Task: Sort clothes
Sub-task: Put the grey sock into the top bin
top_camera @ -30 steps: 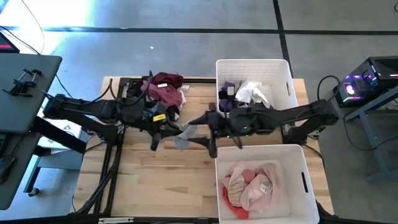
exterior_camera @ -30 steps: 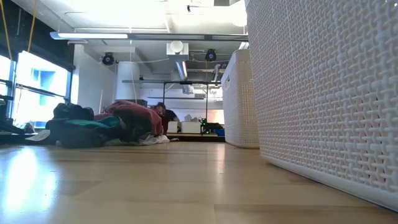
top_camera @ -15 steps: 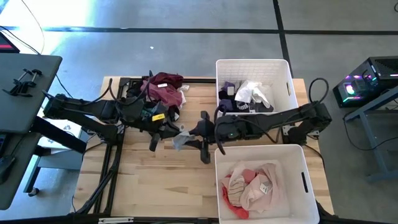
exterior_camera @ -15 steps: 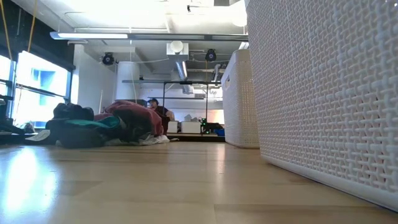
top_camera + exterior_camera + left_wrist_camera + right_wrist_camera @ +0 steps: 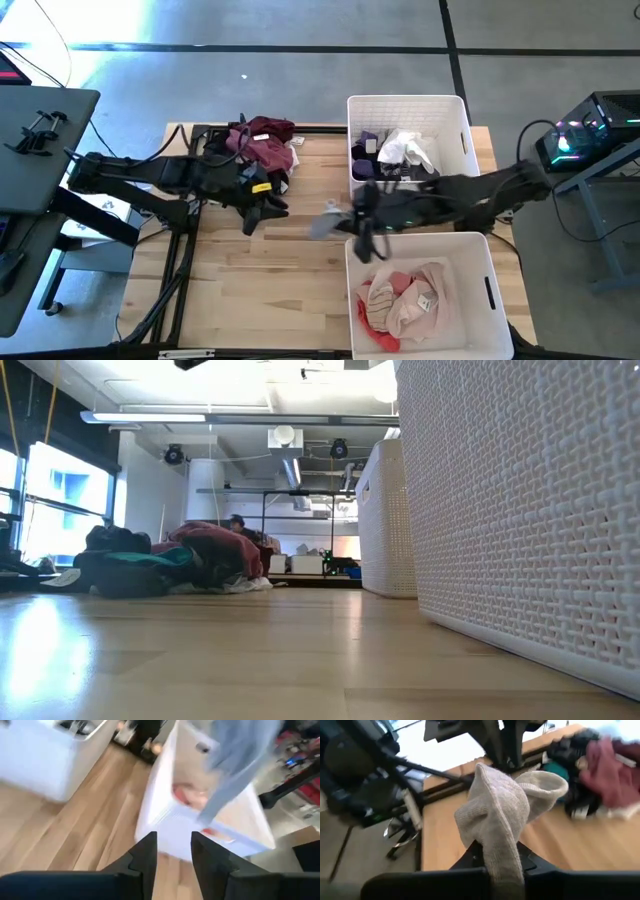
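A pile of clothes, maroon, black and teal, lies at the table's far left; it also shows in the low view. A small grey garment hangs over the table's middle, with my right gripper shut on it, just left of the two white bins. My left gripper stands open beside the pile's near edge with nothing between its fingers. In its wrist view the grey garment hangs in front of the near bin. My right gripper pinches the grey garment between its two fingers at a bunched part; one layer or several, I cannot tell. The fingers come slanting down from the table's right side. The garment juts past the fingertips, lifted clear of the table, loose and folded over.
The far bin holds dark and white clothes; the near bin holds pink and red ones. A dark frame runs along the table's left part. Bare wood lies at the near middle.
My right gripper reached left to the grey garment, shut on it, then drew back toward the bins with it. My left gripper opened and let go of the garment. The garment has moved right, clear of the table.
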### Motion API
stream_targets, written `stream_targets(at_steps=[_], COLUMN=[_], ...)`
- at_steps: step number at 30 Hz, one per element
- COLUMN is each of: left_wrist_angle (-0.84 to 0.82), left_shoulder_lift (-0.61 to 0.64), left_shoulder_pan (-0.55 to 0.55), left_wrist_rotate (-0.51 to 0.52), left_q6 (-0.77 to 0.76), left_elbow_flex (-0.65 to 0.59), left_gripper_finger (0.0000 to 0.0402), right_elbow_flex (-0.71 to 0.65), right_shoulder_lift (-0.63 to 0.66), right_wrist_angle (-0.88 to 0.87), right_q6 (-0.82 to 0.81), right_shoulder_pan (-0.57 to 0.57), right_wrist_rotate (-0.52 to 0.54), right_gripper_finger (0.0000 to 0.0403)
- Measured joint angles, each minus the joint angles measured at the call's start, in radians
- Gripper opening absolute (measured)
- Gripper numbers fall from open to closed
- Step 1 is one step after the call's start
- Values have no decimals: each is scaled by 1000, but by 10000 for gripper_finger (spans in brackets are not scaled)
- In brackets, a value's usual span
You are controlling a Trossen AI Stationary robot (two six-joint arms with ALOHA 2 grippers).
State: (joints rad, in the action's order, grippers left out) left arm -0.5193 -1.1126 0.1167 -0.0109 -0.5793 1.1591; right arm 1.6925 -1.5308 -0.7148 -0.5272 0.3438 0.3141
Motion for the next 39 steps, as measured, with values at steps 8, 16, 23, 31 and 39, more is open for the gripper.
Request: stream_targets(at_steps=[8, 16, 23, 31, 39], left_wrist_angle=[-85, -107, -107, -114, -125], left_shoulder_lift=[1, 1, 1, 2, 2], left_shoulder_pan=[-6, -5, -5, -5, -5], left_wrist_rotate=[0, 0, 0, 0, -4], left_q6=[-37, -46, -46, -46, -46], left_elbow_flex=[0, 0, 0, 0, 0], left_gripper_finger=[117, 117, 117, 117, 117], right_elbow_flex=[199, 237, 237, 127, -48], right_shoulder_lift=[36, 35, 35, 79, 227], right_wrist_angle=[-395, -628, -826, -854, -858], right_q6=[-230, -620, -944, -813, -665], right_shoulder_pan=[170, 367, 475, 373, -35], right_wrist_rotate=[-32, -150, -158, 115, 420], right_gripper_finger=[6, 4, 4, 3, 6])
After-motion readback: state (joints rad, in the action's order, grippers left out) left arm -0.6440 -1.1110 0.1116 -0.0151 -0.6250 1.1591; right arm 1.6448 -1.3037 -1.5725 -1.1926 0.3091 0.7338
